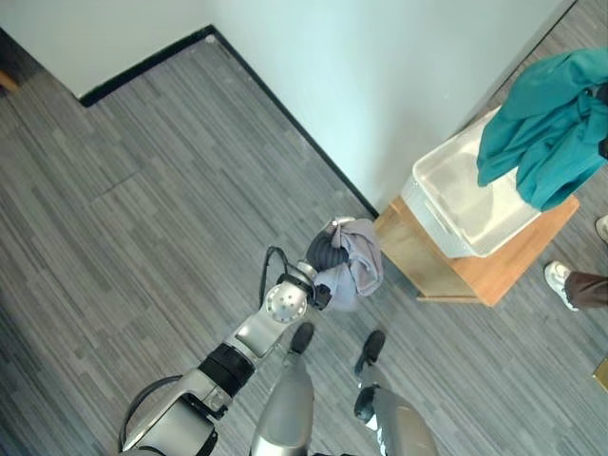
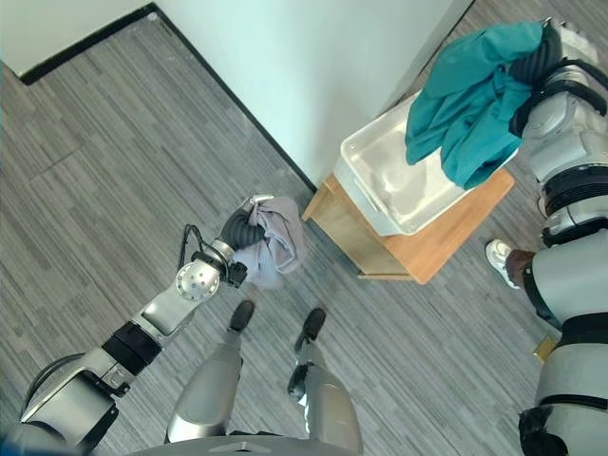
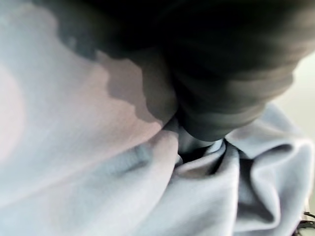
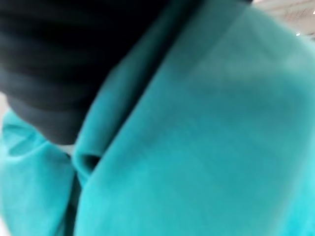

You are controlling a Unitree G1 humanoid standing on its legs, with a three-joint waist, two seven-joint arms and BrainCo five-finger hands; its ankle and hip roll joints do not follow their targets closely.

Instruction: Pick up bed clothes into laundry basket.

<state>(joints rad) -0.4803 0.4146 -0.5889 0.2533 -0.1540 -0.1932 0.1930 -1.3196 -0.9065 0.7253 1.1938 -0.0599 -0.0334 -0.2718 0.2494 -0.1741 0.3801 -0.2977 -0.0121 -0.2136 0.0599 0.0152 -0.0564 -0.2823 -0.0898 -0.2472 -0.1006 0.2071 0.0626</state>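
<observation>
Left hand (image 2: 242,228) low and near, bunching a grey cloth (image 2: 275,242) above the floor; its fingers are buried, so I cannot tell their grip. Farther off, right hand (image 2: 540,59) dangles a teal garment (image 2: 465,100), crumpled and limp, over the white basket (image 2: 366,180); fingers hidden too. A trailing fold could catch the rim and spill outside.

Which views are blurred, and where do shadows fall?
Left wrist view: the grey cloth is soft and out of focus, and the dark cover casts a shadow on it. Right wrist view: the teal cloth is blurred. Both eye views are sharp; the teal cloth hangs over the white basket, and the wooden stand throws a faint shadow on the floor.
</observation>
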